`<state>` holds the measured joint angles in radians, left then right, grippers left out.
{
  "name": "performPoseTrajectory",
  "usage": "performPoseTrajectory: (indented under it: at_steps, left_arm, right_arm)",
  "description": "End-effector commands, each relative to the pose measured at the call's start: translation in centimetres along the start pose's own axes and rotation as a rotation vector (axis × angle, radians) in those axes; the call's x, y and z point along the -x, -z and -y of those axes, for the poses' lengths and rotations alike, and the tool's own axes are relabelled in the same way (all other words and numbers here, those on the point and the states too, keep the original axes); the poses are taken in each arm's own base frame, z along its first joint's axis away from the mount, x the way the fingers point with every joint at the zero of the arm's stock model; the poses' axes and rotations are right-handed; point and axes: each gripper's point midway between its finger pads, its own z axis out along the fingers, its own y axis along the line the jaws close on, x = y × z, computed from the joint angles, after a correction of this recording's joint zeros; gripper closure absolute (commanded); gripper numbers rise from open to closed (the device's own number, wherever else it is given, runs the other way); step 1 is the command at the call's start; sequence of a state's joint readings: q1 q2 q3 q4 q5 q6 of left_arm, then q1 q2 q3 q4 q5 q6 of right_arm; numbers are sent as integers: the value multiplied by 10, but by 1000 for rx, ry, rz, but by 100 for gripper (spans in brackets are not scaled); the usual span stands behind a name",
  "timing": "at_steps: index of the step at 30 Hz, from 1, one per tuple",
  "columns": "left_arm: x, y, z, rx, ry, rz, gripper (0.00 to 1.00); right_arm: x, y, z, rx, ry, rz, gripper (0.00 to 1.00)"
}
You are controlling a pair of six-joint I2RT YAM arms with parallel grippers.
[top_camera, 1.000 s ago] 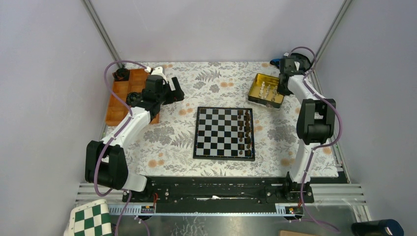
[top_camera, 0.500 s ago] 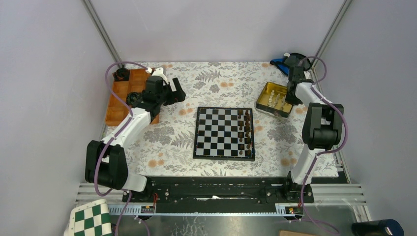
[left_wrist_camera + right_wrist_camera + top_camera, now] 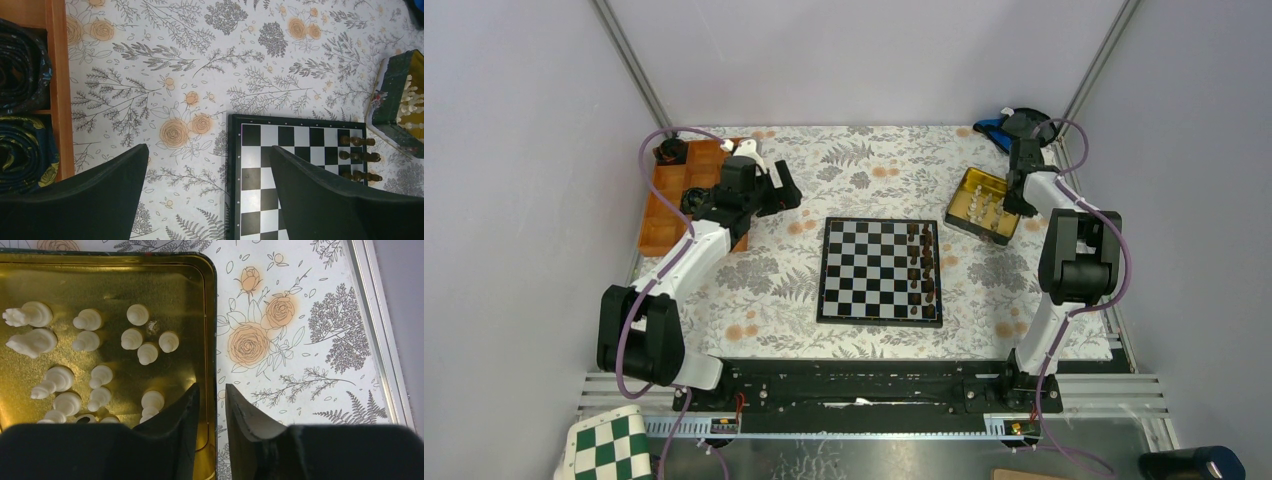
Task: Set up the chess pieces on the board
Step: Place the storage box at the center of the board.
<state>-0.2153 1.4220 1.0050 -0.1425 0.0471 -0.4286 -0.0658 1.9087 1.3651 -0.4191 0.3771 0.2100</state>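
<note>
The board [image 3: 864, 270] lies flat in the middle of the table, its left edge showing in the left wrist view [image 3: 260, 180]. Several white chess pieces [image 3: 984, 205] stand and lie in a gold tin [image 3: 964, 192] at the back right, seen close in the right wrist view [image 3: 132, 338]. My right gripper [image 3: 1014, 200] straddles the tin's right wall [image 3: 210, 315], one finger inside and one outside. Its jaws [image 3: 211, 386] are slightly open, with a gap on each side of the wall. My left gripper [image 3: 784, 190] hangs wide open and empty [image 3: 208, 147] over the cloth left of the board.
Several dark brown pieces [image 3: 921, 262] stand in two files on the board's right side [image 3: 357, 156]. A wooden tray [image 3: 669, 205] with dark rolled cloths [image 3: 20, 65] sits at the back left. A blue object [image 3: 989, 127] lies in the back right corner. The table's metal edge [image 3: 380, 340] runs right of the tin.
My right gripper slid the tin to the right and a little nearer. Its jaws have since parted off the tin's wall. The left arm barely moved.
</note>
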Motion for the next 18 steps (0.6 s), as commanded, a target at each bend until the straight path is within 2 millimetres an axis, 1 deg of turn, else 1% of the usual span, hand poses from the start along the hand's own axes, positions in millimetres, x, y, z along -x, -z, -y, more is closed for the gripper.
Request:
performPoseTrajectory:
  at_steps: [1, 4, 7, 10, 14, 18]
  left_arm:
    - [7, -1, 7, -33, 0, 36, 1]
    - [9, -1, 7, -32, -1, 38, 1]
    - [10, 0, 8, -32, -1, 40, 1]
    - [12, 1, 9, -32, 2, 42, 1]
    - [13, 2, 10, -32, 16, 38, 1]
    - [14, 2, 10, -23, 28, 27, 1]
  right_arm:
    - [20, 8, 7, -11, -50, 62, 66]
    - [24, 12, 8, -9, -56, 70, 59]
    - [35, 23, 8, 11, -70, 100, 53]
    - [49, 38, 5, 51, -80, 133, 52]
    - [65, 56, -6, 131, -78, 153, 50]
    - [71, 71, -25, 219, -63, 164, 49]
